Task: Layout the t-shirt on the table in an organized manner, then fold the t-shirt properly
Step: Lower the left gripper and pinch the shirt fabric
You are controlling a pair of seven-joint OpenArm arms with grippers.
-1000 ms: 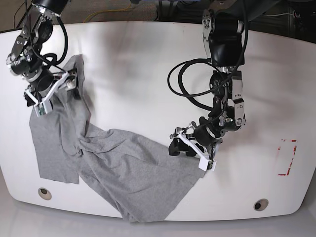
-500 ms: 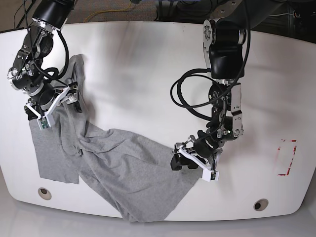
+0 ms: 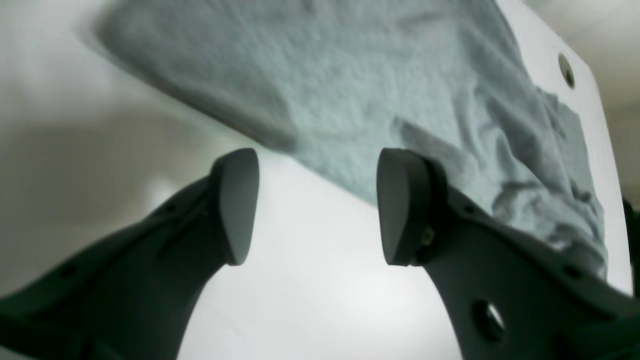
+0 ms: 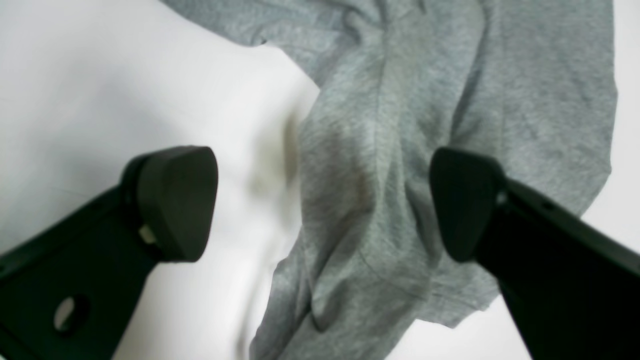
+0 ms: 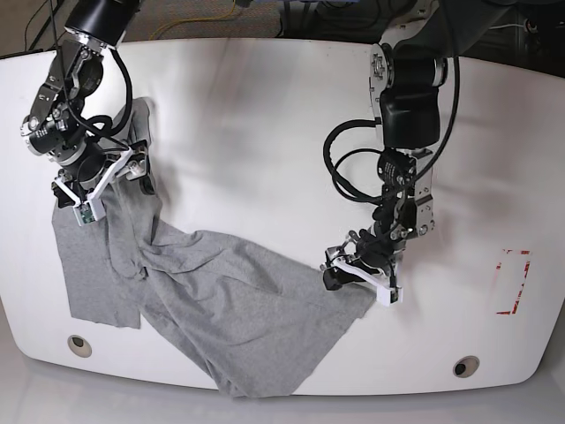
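Both claws gape empty: left claw (image 5: 360, 279) may snag one layer, dragging t-shirt (image 5: 229, 309) off counter (image 5: 265, 115) front edge; right claw (image 5: 97, 187) idle.

The base view looked steeply down from above on the whole glossy white surface (image 5: 265, 115), far enough to take in both arms. The left wrist view sat low behind its dark end effector (image 3: 315, 205), close to the surface, facing along it. The right wrist view looked down past its own end effector (image 4: 325, 200) from close above. All three shared the wrinkled heather-grey cotton t-shirt (image 5: 229, 309) (image 3: 400, 90) (image 4: 400, 150).
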